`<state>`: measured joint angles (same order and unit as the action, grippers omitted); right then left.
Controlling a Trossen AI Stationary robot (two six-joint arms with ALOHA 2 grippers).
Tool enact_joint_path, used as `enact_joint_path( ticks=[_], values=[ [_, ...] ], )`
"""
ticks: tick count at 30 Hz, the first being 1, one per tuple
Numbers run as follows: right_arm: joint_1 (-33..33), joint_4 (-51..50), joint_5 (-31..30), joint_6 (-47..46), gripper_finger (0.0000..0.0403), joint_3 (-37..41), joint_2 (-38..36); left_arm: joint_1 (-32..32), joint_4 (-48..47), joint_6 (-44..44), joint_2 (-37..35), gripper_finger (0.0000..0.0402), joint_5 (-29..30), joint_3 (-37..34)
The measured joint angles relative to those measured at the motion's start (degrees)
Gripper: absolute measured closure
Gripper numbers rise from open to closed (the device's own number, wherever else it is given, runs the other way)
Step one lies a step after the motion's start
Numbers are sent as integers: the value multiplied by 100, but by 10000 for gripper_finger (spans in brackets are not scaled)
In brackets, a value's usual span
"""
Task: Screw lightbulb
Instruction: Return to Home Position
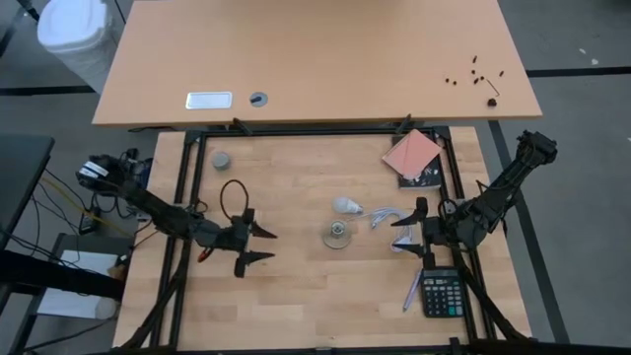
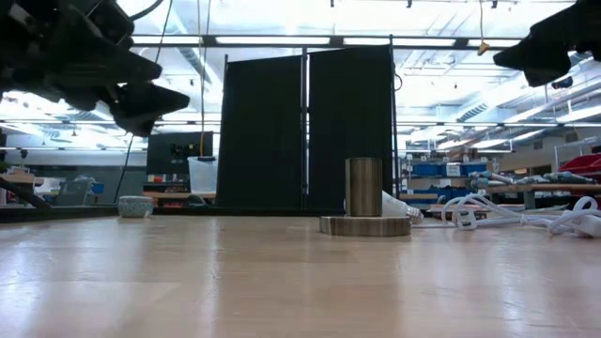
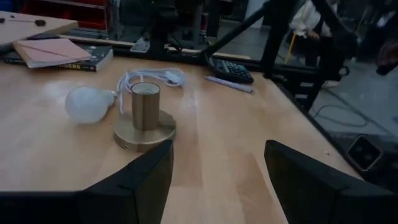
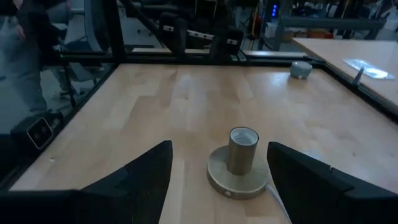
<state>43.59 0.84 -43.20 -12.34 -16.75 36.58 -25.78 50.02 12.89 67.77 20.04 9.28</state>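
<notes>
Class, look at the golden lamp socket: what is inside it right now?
Nothing visible: the golden lamp socket stands open, without a bulb. The lightbulb lies on the table beside it. The socket's deep bottom is hidden by its wall.

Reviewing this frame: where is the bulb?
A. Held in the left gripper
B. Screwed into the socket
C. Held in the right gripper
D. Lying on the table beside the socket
D: the bulb lies on its side on the table next to the socket, whose opening is empty; the left gripper and right gripper are both open, off to either side, and hold nothing.
</notes>
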Motion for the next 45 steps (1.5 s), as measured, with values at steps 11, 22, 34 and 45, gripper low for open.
enact_joint_path(
  ticks=[11,22,34,45],
  values=[
    [-22,44,86,-441,130,0,21,0,185,989,0,145,2,-57],
    [-22,-27,90,-443,130,-4,22,0,167,993,-71,145,2,-121],
    [-22,933,94,-444,133,834,8,28,-1174,996,-1002,145,-24,-872],
    [-22,986,94,-444,133,1493,13,28,-2849,987,-2212,144,-19,-883]
  ],
)
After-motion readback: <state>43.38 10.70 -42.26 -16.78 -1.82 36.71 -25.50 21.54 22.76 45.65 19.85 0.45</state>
